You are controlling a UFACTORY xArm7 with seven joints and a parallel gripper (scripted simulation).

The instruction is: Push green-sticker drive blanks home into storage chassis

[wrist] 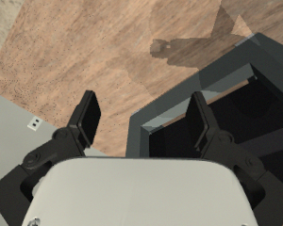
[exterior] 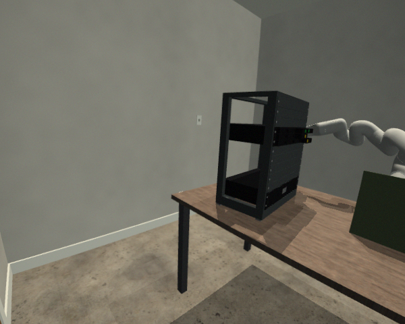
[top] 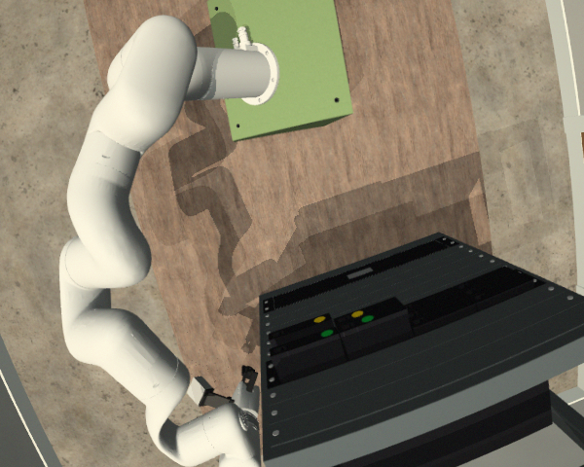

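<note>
The black rack [top: 433,386] [exterior: 289,111] stands on the wooden table [top: 383,151] [exterior: 318,244]. Four drive blanks stand out of its front, in two columns. The left column has a green sticker [top: 326,333] and a yellow sticker [top: 318,318]. The right column has a green sticker [top: 367,318] and a yellow sticker [top: 357,313]. In the exterior view a green sticker [exterior: 306,130] shows above a yellow one [exterior: 306,140]. My gripper [top: 230,385] [wrist: 142,103] is open and empty. It sits beside the rack's front corner post [wrist: 136,134], left of the blanks, touching nothing.
The arm's green base box [top: 302,60] [exterior: 387,212] stands at the far end of the table. The arm bends out over the floor to the table's left. Walls stand behind the rack.
</note>
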